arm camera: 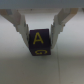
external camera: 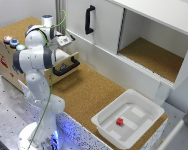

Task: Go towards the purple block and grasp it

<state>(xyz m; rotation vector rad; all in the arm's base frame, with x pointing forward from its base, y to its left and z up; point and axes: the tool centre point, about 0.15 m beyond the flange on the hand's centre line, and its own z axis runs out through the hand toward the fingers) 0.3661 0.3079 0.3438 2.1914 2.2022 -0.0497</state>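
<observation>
1. In the wrist view, the purple block (arm camera: 39, 43), marked with a yellow A and G, sits between the two fingers (arm camera: 20, 25).
2. The fingers are closed on its sides, holding it.
3. A pale surface (arm camera: 65, 65) lies beneath it.

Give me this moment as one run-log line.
phase: holding block in the air | gripper: closed on purple block | contact: yes | block: lifted | also: red block in white bin
</observation>
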